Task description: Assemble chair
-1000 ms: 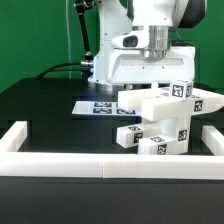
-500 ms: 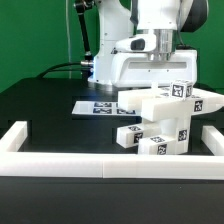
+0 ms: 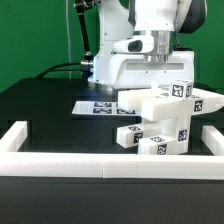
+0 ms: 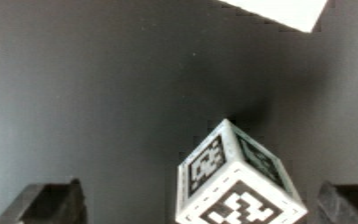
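Note:
The chair [image 3: 170, 120] stands part-built at the exterior view's right: stacked blocky white pieces with square black-and-white tags, a slab across the top. My gripper [image 3: 160, 78] hangs low over the table, behind the slab. In the wrist view the gripper [image 4: 197, 206] is open. Its two dark fingers [image 4: 51, 205] stand wide apart on either side of a tagged white post end [image 4: 238, 185], without touching it. A corner of another white chair piece [image 4: 282, 10] shows farther off.
The marker board [image 3: 98, 106] lies flat on the black table behind the chair. A long low white border rail [image 3: 90, 166] runs along the front, with side sections at the left [image 3: 12, 136] and right. The robot's white base stands behind.
The gripper has lowered a little toward the table since a second ago. Over the last half second it has moved a little. The chair pieces have not moved.

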